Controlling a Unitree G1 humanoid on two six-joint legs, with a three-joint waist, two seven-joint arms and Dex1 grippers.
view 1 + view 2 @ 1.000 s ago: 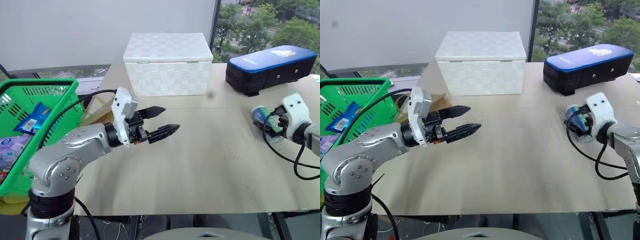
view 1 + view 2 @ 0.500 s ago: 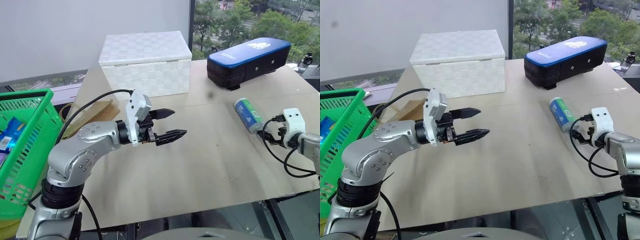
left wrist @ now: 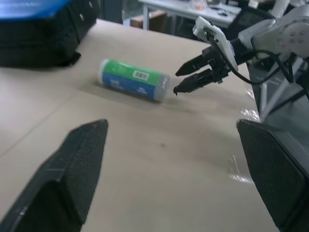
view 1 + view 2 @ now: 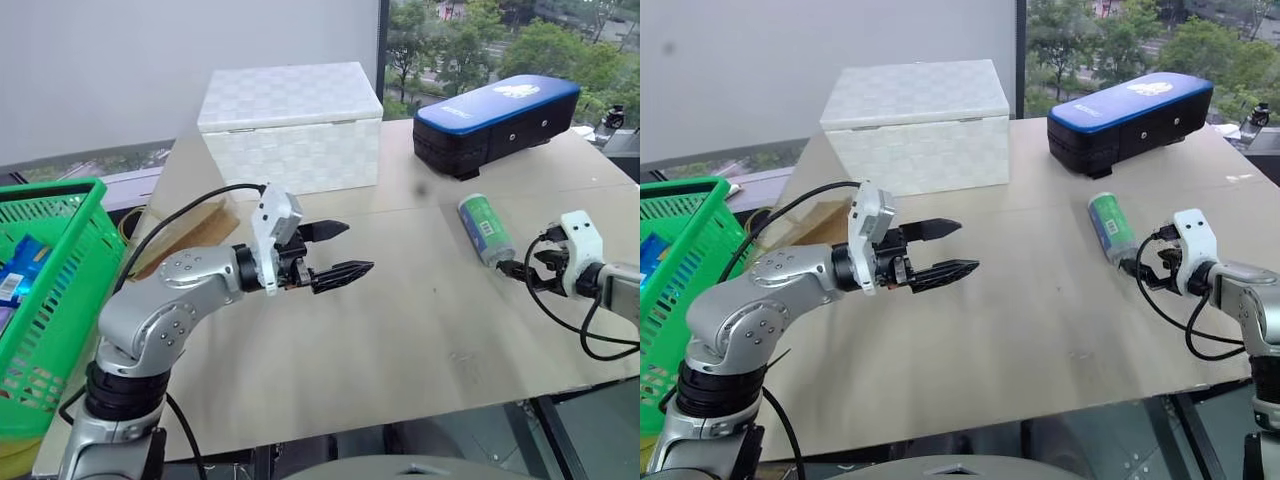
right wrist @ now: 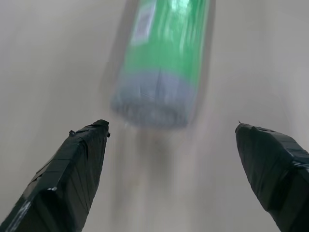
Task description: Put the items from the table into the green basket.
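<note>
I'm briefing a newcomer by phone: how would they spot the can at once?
Start at the blue-topped case at the table's far right. Just in front lies the can, on its side, off the right tool's tips. It's the only green, round thing there.

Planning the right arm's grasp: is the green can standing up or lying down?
Lying on its side: the can rests lengthwise on the table.
</note>
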